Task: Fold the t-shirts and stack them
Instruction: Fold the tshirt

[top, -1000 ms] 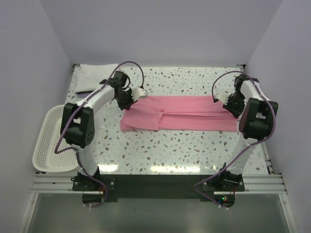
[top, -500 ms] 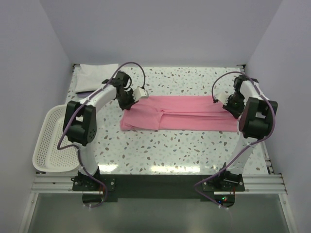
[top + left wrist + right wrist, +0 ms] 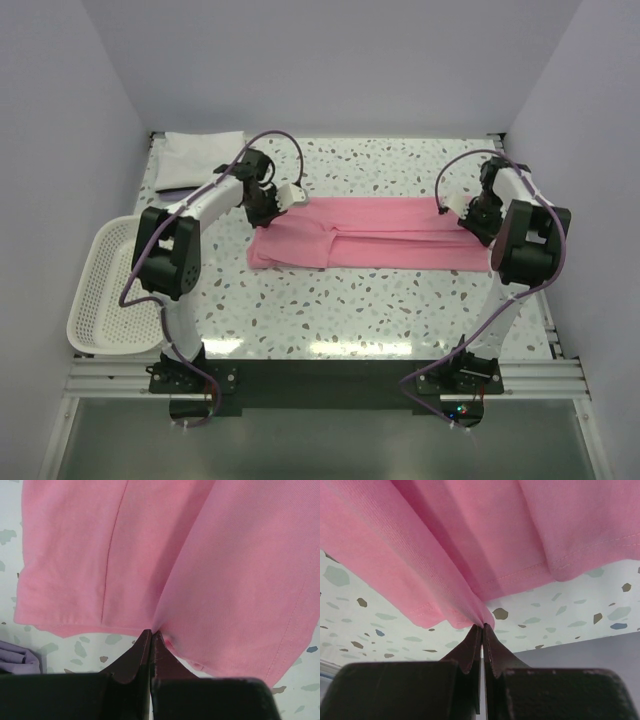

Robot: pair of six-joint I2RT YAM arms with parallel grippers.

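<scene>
On the speckled table (image 3: 380, 300) the pink t-shirt (image 3: 370, 232) lies as a long band across the middle, and the white t-shirt (image 3: 200, 158) sits folded in the far left corner, well apart from it. The left gripper (image 3: 151, 632) pinches the band's left end and the right gripper (image 3: 482, 626) its right end — both are closed tight on a small fold of pink cloth.

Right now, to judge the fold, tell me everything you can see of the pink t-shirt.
The pink t-shirt lies on the speckled table as a long band folded lengthwise, soft knit cloth with stitched hems showing. The left gripper pinches one end's edge and the right gripper the other, puckering the cloth at each.
</scene>
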